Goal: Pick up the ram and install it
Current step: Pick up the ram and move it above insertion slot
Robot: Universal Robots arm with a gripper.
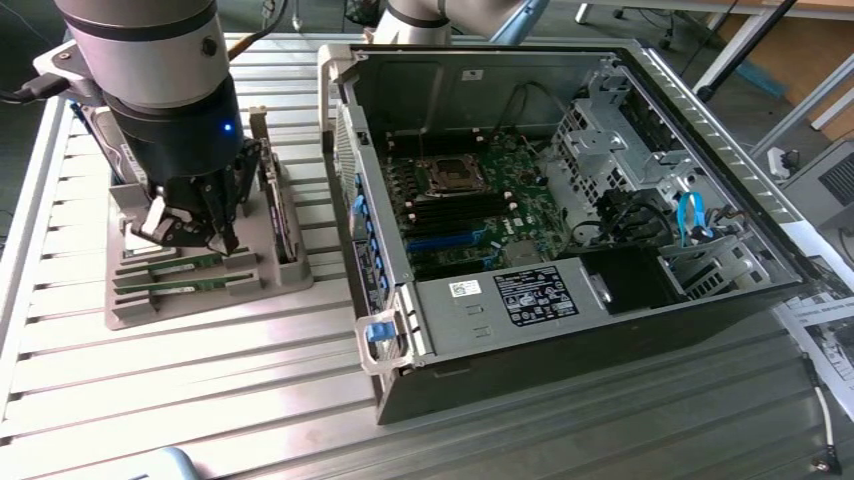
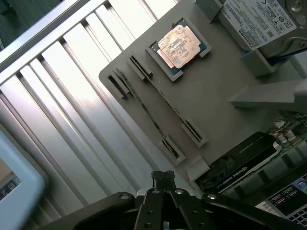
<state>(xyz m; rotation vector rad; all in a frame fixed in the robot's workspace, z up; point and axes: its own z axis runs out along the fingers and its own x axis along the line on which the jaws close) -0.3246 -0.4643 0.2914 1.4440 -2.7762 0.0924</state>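
Observation:
Two green ram sticks stand on edge in the slots of a grey parts tray (image 1: 200,305) at the exterior view's left: one ram stick (image 1: 167,268) (image 2: 144,112) and a second one (image 1: 180,287) (image 2: 165,98) beside it. My gripper (image 1: 214,240) (image 2: 163,178) hangs just above the tray, close over the sticks, shut with nothing in it. Neither stick is touched. The open computer case (image 1: 534,330) lies at the exterior view's right, its motherboard (image 1: 467,200) facing up with black memory slots (image 1: 461,212) in the middle.
The tray (image 2: 216,96) also holds a square silver processor (image 2: 180,45), a hard drive (image 2: 259,19) and a graphics card (image 2: 240,163) (image 1: 274,190). Everything rests on a slatted metal table (image 1: 200,400). Cables and drive cages (image 1: 667,220) crowd the case's right side.

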